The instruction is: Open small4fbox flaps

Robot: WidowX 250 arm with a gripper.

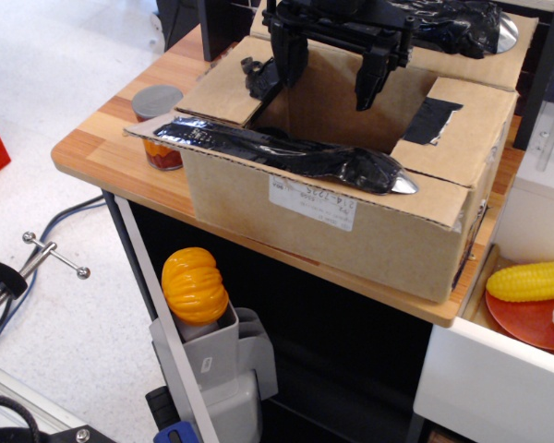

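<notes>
The small4fbox [369, 231] is a large brown cardboard box with a white label [312, 203], standing on the wooden table [92, 148]. Its four flaps are folded outward and the dark inside shows. The near long flap [286, 152] carries crumpled glossy black tape. The left short flap [223, 89] and the right short flap [466, 120] lie about level, the right one with a black tape patch. The far long flap [471, 37] also has black tape. My black gripper [331, 78] hangs over the opening, its two fingers spread apart and holding nothing.
A red jar with a grey lid [159, 129] stands on the table a little apart from the box's left side. An orange gourd [194, 284] sits in a grey holder below the table. A white bin [480, 369] at the right holds yellow corn [531, 280] on a red plate.
</notes>
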